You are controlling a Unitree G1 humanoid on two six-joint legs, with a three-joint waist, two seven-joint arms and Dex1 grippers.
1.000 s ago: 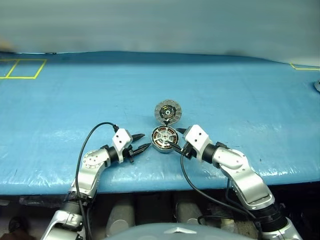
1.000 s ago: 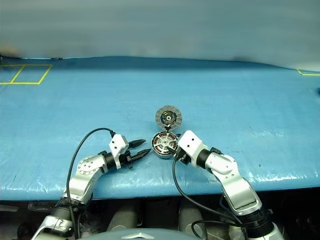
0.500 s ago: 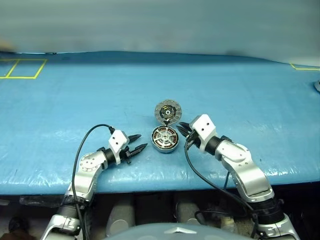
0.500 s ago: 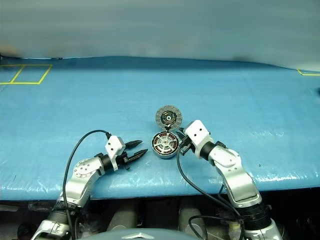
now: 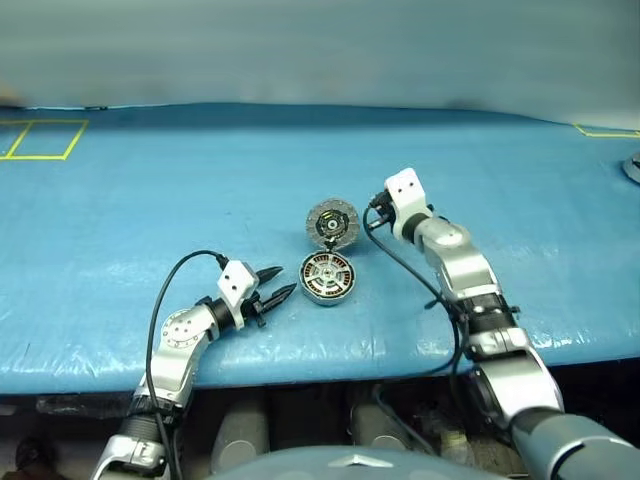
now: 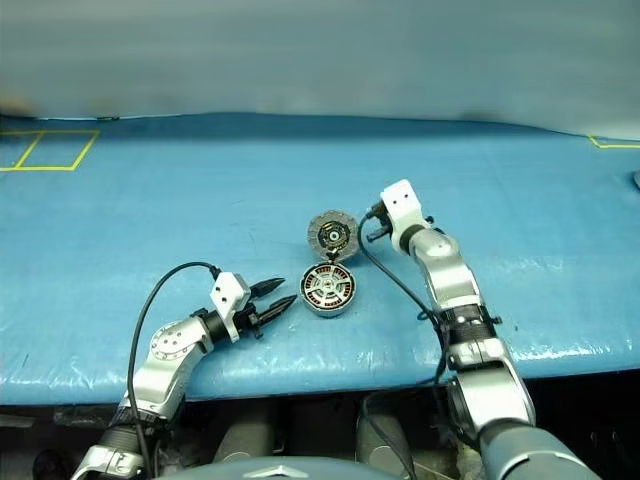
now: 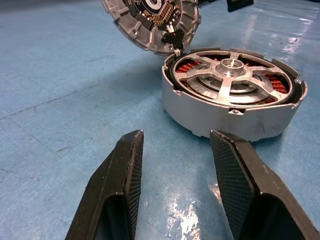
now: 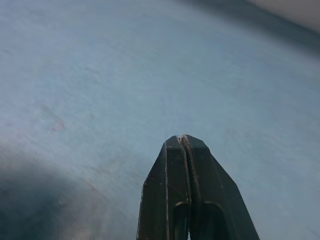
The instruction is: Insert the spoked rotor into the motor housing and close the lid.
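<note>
The motor housing (image 5: 328, 278) sits on the blue table, a silver-grey puck with copper windings. In the left wrist view the spoked rotor (image 7: 226, 80) lies inside the housing (image 7: 220, 115), its silvery spokes facing up. The lid (image 5: 332, 222) stands open and tilted at the housing's far side, its dark inner face (image 7: 150, 17) showing. My left gripper (image 5: 279, 283) rests open just left of the housing, nothing between its fingers (image 7: 131, 165). My right gripper (image 5: 371, 218) is shut and empty, close beside the lid's right edge; whether it touches the lid I cannot tell.
A blue sheet (image 5: 150, 200) covers the table, whose front edge runs just below both arms. Yellow tape squares (image 5: 40, 138) mark the far left corner and a yellow line (image 5: 605, 131) the far right. A grey object (image 5: 634, 168) shows at the right edge.
My right gripper left the housing's right side, closed, and moved forward to beside the lid. The left gripper stayed where it was, still open.
</note>
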